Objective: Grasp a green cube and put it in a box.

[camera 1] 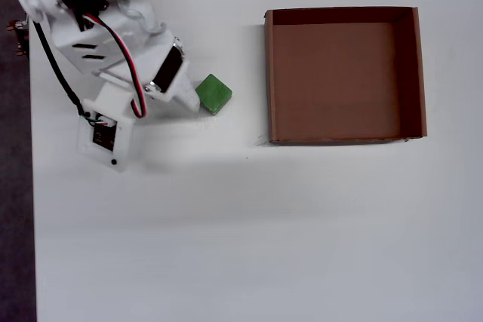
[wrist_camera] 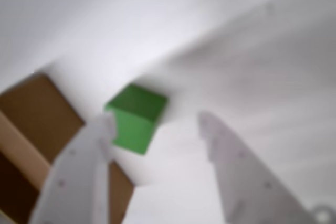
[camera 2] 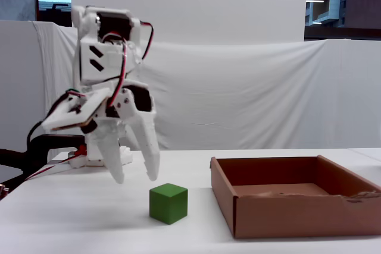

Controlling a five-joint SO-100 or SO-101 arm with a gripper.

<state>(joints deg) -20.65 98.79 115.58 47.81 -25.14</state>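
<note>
The green cube (camera 1: 213, 93) sits on the white table, a little left of the box (camera 1: 269, 73) in the overhead view. The box is a shallow brown cardboard tray with nothing in it. My gripper (camera 2: 136, 178) is open and empty. It hangs just above the table, up and to the left of the cube (camera 2: 168, 203) in the fixed view, not touching it. In the wrist view the cube (wrist_camera: 135, 118) lies ahead of the spread gripper (wrist_camera: 156, 121), close to the left fingertip (wrist_camera: 105, 127). A corner of the box (wrist_camera: 31, 124) shows at the left.
The arm's white body with red and black cables (camera 1: 106, 43) fills the overhead view's upper left. The table's left edge (camera 1: 32, 186) borders dark floor. A white cloth backdrop (camera 2: 250, 93) hangs behind the table.
</note>
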